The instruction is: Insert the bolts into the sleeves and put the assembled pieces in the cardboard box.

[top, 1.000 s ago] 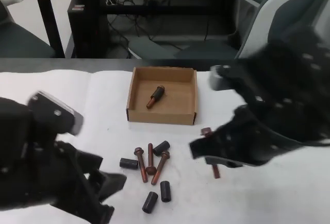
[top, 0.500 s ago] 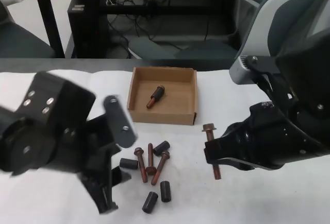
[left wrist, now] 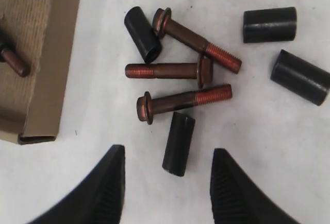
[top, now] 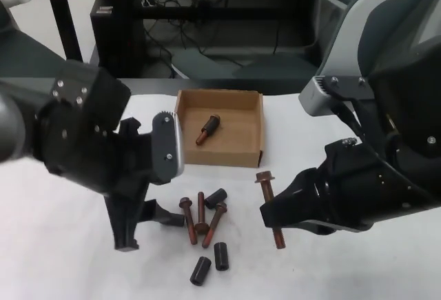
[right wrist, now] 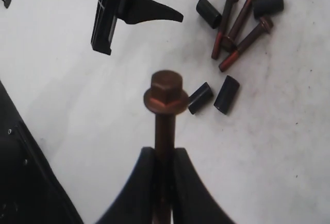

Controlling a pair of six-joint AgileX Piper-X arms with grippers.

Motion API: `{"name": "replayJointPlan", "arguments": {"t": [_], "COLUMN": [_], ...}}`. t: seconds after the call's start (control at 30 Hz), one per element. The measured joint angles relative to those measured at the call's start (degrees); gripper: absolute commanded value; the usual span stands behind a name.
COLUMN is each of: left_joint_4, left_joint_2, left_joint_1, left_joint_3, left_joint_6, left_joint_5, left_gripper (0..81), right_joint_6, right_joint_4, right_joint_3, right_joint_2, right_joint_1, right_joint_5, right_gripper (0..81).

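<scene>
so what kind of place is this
Probably a robotics lab or office workroom: grey office chairs and tangled black cables sit behind a white-covered bench with loose copper-coloured bolts.

The high view sits behind both arms, facing forward and down over the counter point(top: 55, 265), taking in the cardboard box point(top: 213, 156) and both arms. The left wrist view looks straight down from close by, past its spread fingers point(left wrist: 105, 193), at the loose bolts and sleeves point(left wrist: 175, 71) just beyond their tips. The right wrist view looks from farther back along its fingers point(right wrist: 139, 188) and the bolt point(right wrist: 165, 92) pinched between them. It shares the loose bolts and sleeves point(right wrist: 237, 23) and the left fingers point(right wrist: 149, 12), both beyond its tips.
</scene>
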Motion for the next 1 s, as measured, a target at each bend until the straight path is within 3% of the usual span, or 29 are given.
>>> {"name": "replayJointPlan", "arguments": {"t": [0.33,1.0], "left_joint_4": [7.5,7.3], "left_joint_2": [0.6,10.2], "left_joint_1": [0.4,0.6], "left_joint_3": [-2.9,-6.3], "left_joint_6": [3.9,4.7], "left_joint_5": [5.8,1.9], "left_gripper": [51.5,51.5], "right_joint_6": [-1.4,-1.5], "right_joint_4": [-0.6,-0.9], "right_joint_3": [0.5,0.6], "right_joint_2": [0.0,0.0], "right_joint_1": [0.0,0.0], "right_joint_5": [-1.0,-2.4], "right_gripper": [0.0,0.0]}}
